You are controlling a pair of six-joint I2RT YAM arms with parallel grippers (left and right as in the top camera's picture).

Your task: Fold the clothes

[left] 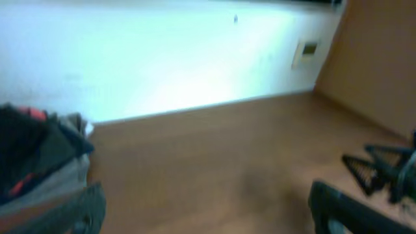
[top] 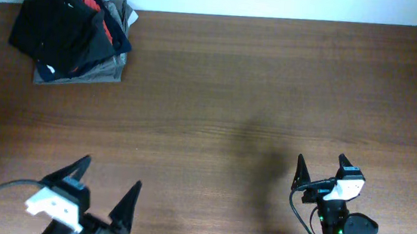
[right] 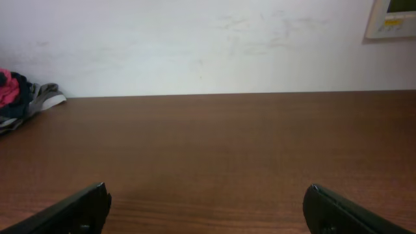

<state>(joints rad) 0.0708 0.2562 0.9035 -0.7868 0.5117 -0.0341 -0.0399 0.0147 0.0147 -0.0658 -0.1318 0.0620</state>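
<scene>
Black cloth tops the one pile (top: 72,35) at the far left corner of the table (top: 272,85), lying over grey and red folded pieces. I take that dark top layer to be the clothes (top: 53,31) to fold, though no logo or lettering is readable from here, so it could be another garment.

Nearest me on the left, the left gripper (top: 108,188) sits at the near edge with its fingers spread wide, holding nothing. Further right, the right gripper (top: 322,169) is also released and empty, well apart from the pile.

What could go wrong: with several dark and coloured pieces heaped together, a pinch into the stack may catch the wrong garment or drag two at once, pulling the folded ones apart. The pile also sits close to the table's back edge, so a clumsy tug could push something off.

Count: one pile holding at least three colours of cloth, two grippers, one table.
</scene>
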